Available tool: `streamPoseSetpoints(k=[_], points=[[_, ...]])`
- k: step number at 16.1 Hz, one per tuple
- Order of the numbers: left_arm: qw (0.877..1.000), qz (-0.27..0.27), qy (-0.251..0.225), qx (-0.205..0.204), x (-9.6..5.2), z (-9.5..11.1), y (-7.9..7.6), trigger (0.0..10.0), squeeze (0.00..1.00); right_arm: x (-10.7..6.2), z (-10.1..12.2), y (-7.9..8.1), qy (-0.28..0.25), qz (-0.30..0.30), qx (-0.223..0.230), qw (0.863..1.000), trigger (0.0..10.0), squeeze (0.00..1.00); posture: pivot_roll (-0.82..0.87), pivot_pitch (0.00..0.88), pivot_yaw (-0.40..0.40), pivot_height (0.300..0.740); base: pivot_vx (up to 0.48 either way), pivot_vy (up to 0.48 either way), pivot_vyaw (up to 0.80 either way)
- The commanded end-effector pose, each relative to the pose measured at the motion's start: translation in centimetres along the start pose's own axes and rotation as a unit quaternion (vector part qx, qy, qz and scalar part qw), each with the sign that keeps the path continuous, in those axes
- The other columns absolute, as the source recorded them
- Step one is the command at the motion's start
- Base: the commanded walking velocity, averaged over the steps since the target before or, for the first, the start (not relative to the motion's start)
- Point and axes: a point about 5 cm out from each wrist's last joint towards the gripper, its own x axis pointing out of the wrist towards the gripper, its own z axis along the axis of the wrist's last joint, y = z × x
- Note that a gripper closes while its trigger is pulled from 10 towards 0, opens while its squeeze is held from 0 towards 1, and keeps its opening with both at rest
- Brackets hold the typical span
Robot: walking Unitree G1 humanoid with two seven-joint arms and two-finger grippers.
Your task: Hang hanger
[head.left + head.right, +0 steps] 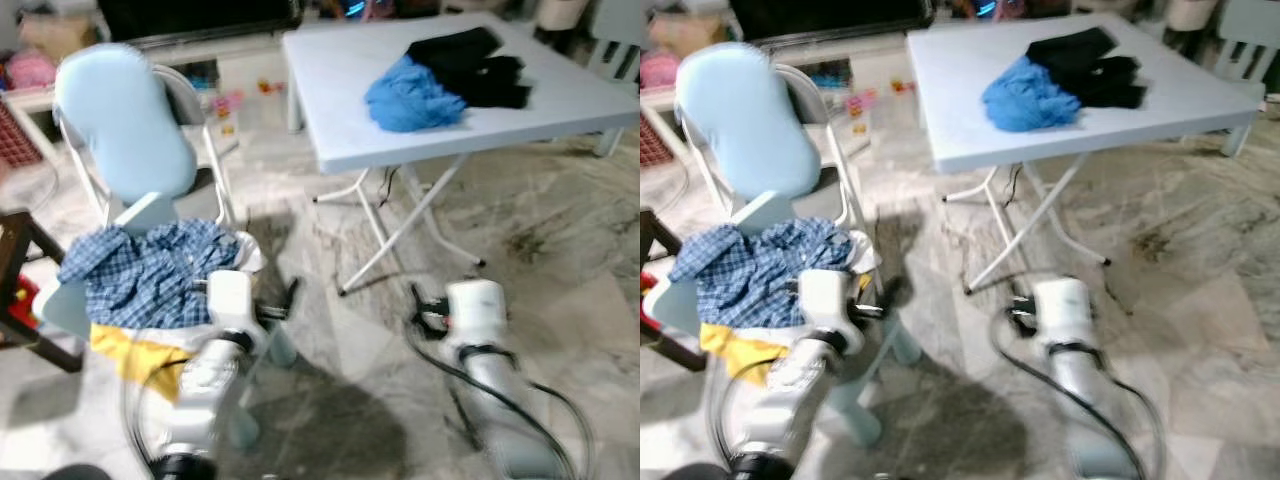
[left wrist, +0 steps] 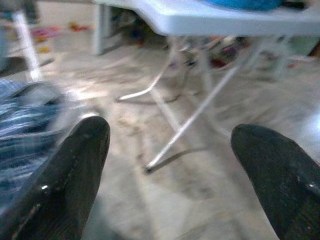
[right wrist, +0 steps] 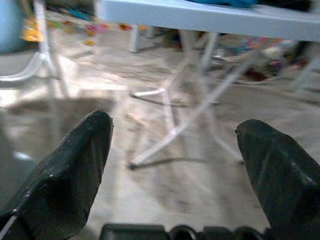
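Note:
A blue plaid shirt [image 1: 150, 270] lies crumpled on the seat of a light blue chair [image 1: 125, 120], with a yellow cloth [image 1: 130, 352] hanging from under it. My left gripper [image 1: 285, 300] is held low just right of that chair seat. In the left wrist view it [image 2: 170, 165] is open with nothing between its fingers [image 2: 75, 175], and the shirt [image 2: 25, 125] lies beside it. My right gripper [image 1: 420, 305] hovers low over the marble floor near the table's legs. It [image 3: 172, 160] is open and empty too.
A white folding table [image 1: 340, 80] stands ahead on the right. It carries a blue garment [image 1: 412, 97] and black clothes [image 1: 480, 65], and its crossed legs [image 1: 385, 235] reach towards me. Dark wooden furniture [image 1: 20, 250] stands at the far left. Small toys [image 1: 225, 105] lie on the floor behind the chair.

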Motion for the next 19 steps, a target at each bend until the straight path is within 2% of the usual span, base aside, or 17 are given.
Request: streamPoseSetpoints(k=[1,3,6,10,15,19], points=[[1.000,-0.004,-0.001,0.000,-0.1,0.0,-0.2,10.0,0.00,0.0,-0.1,-0.3,0.001,0.000,-0.008,1.000,10.0,0.00,-0.09,0.053,0.064,0.740,0.000,0.371,0.43],[1.000,-0.004,0.000,-0.001,-0.1,-0.1,-0.2,10.0,0.00,0.0,-0.1,-0.3,0.002,0.001,-0.006,1.000,10.0,0.00,-0.09,0.053,0.064,0.740,0.000,0.326,0.20],[1.000,-0.005,0.003,0.000,0.0,-0.2,-0.4,10.0,0.00,-0.1,-0.2,-0.2,0.003,0.005,-0.008,1.000,10.0,0.00,-0.09,0.053,0.062,0.740,0.000,0.000,0.00],[1.000,-0.011,-0.006,0.003,0.1,0.0,-0.7,10.0,0.00,-0.1,-0.2,-0.1,0.001,0.011,-0.011,1.000,10.0,0.00,-0.09,0.053,0.057,0.740,0.000,0.000,0.74],[0.999,-0.033,-0.018,-0.019,0.1,0.2,-1.2,10.0,0.00,0.1,0.0,0.0,-0.004,0.017,-0.016,1.000,10.0,0.00,-0.10,0.049,0.053,0.740,0.000,0.000,0.00],[0.999,-0.039,-0.021,-0.022,0.1,0.3,-1.2,10.0,0.00,0.1,0.0,0.2,-0.007,0.020,-0.019,1.000,10.0,0.00,-0.10,0.046,0.053,0.740,0.275,0.000,0.00]])
